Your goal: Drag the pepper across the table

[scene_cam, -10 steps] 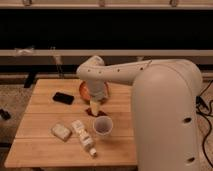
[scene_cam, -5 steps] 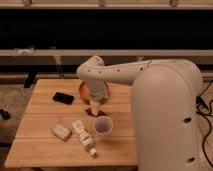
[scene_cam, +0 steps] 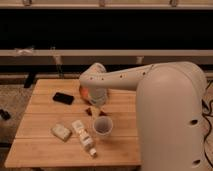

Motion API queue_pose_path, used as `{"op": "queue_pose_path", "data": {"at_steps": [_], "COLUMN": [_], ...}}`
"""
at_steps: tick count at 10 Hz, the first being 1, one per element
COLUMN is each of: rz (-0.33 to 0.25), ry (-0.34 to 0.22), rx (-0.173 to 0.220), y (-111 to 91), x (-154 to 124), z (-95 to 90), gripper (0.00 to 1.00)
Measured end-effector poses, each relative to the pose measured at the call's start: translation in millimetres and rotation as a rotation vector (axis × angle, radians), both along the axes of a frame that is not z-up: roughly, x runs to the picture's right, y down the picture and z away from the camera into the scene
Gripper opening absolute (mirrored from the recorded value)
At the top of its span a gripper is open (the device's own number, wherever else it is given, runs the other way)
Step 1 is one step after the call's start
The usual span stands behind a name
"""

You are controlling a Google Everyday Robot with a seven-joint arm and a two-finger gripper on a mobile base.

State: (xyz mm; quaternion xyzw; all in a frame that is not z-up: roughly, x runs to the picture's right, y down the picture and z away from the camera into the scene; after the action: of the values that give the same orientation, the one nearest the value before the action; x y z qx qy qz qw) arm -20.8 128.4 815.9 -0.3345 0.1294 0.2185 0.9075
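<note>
The pepper (scene_cam: 90, 111) is a small dark red wedge on the light wooden table (scene_cam: 45, 150), just above the white cup (scene_cam: 102, 126). My white arm reaches in from the right and bends down over the middle of the table. The gripper (scene_cam: 96, 104) hangs at the arm's end, right over the pepper and well clear of it. The arm's wrist hides most of the gripper. The round orange bowl (scene_cam: 84, 93) lies partly hidden behind the wrist.
A black phone (scene_cam: 63, 98) lies at the left back. A pale wrapped snack (scene_cam: 61, 132) and a small lying bottle (scene_cam: 85, 137) are at the front left, next to the cup. My arm's large body covers the table's right side.
</note>
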Motion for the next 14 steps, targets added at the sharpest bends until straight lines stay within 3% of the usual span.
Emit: {"op": "queue_pose_path", "data": {"at_steps": [3,8,12,14], "rz": [0.018,0.041,0.036,0.032], "ry": [0.008,0.018,0.008,0.002], "rx": [-0.007,-0.025,-0.029,-0.030], "y": [14,24,26,28], "x": [6,17,11,7], "z": [12.6,50.3,62.6,64.2], "gripper": [0.76,0.76,0.76,0.60]}}
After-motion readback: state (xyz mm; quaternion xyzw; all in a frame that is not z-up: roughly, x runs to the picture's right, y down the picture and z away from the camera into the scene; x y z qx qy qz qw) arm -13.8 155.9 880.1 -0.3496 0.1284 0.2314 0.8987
